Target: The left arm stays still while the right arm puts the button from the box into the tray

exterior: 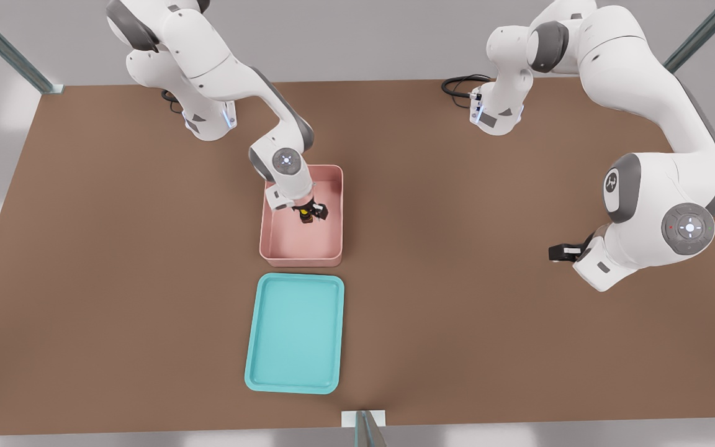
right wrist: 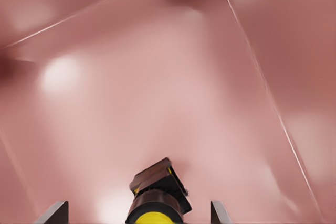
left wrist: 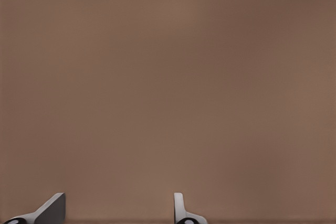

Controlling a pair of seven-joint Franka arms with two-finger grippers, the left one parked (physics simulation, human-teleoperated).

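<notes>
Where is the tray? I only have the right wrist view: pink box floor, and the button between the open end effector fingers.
Observer: The tray lies flat on the table just past the box, on the side nearest the front camera, with a narrow gap between them.
Operator: And where in the box am I?
Observer: The end effector is down inside the walls, roughly mid-box, with the button at its tips.
</notes>
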